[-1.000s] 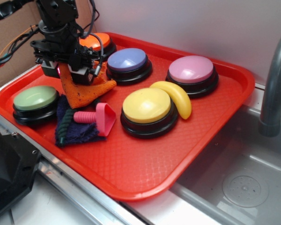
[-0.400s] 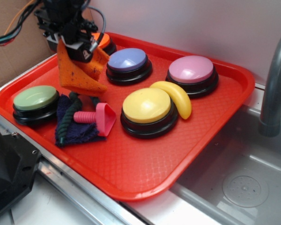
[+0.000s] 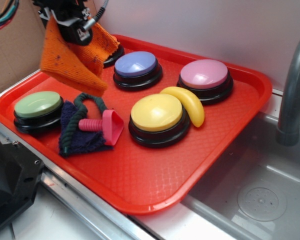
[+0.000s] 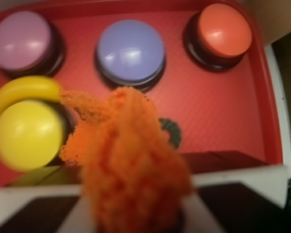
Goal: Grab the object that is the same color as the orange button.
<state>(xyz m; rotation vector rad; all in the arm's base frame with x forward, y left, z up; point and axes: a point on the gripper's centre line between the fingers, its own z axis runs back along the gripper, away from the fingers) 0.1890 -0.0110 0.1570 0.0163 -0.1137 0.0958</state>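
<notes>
The object, an orange knitted cloth [image 3: 70,60] with dark specks, hangs in the air above the tray's back left part. My gripper [image 3: 76,29] is shut on its top edge. In the wrist view the cloth [image 4: 131,165] fills the middle and hides my fingertips. The orange button [image 4: 224,30] sits in the tray's back corner. From the exterior view the cloth covers most of it, and only a bit of its black base [image 3: 113,54] shows.
On the red tray [image 3: 230,130] stand purple [image 3: 135,64], pink [image 3: 204,74], yellow [image 3: 156,112] and green [image 3: 37,105] buttons. There is also a banana [image 3: 187,102], a pink toy [image 3: 107,125], a green rope [image 3: 82,107] and a dark purple cloth [image 3: 77,142]. A sink [image 3: 260,195] and faucet [image 3: 292,95] are at the right.
My gripper has risen up and to the left with the orange cloth, lifting it clear of the tray. The green rope beneath it has come into sight.
</notes>
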